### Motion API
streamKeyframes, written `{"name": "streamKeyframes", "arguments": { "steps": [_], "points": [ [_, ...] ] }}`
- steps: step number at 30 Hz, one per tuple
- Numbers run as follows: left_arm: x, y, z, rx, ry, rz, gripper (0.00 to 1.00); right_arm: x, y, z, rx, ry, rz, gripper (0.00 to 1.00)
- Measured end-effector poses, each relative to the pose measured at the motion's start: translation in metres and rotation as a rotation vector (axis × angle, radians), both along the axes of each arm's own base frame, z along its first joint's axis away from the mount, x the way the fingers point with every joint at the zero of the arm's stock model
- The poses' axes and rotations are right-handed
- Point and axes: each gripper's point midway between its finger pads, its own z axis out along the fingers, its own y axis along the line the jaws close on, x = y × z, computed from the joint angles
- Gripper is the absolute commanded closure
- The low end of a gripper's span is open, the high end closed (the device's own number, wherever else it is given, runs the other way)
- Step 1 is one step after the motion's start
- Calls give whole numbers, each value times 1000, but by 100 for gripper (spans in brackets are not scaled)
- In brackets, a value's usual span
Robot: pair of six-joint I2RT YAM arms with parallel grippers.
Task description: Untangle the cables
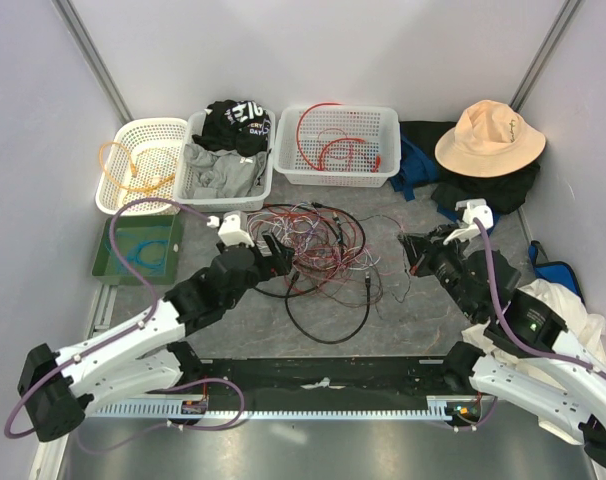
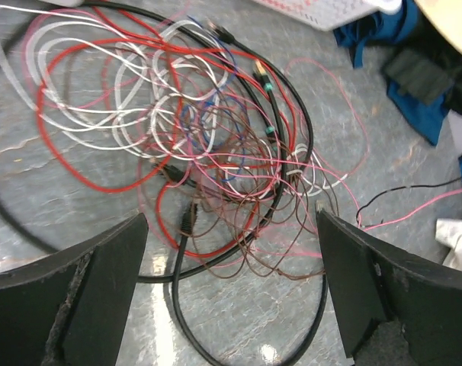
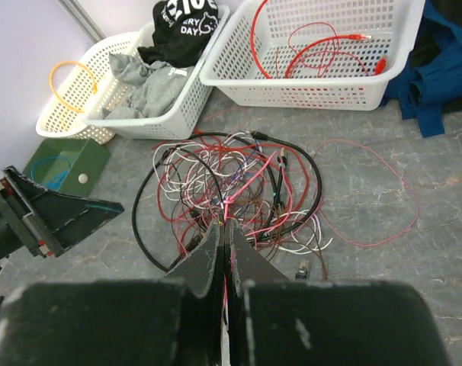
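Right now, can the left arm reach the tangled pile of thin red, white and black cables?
Probably yes: the left gripper is open at the edge of the cables, nothing in between. The right gripper, shut on a pink strand, sits opposite.

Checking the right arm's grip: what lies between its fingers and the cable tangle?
In the right wrist view, a thin pink wire runs from the shut right gripper into the cables.

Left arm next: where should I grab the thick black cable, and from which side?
Take the thick black cable at its near loop, which lies flat outside the thin wires. Come down from above with the open left gripper, fingers straddling it.
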Motion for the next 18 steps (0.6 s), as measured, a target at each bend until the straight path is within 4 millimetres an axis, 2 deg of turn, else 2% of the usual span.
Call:
{"name": "streamKeyframes", "arguments": {
  "steps": [8,12,18],
  "points": [
    [10,-43,-17,-17,-4,-136,0,0,8,-5,-12,18,27,100],
    [8,-62,-25,-34,15,-210,1,-1,10,-5,-10,20,42,100],
    [2,-86,-5,-122,-63,-336,2,-2,11,-6,-10,21,48,100]
  ]
}}
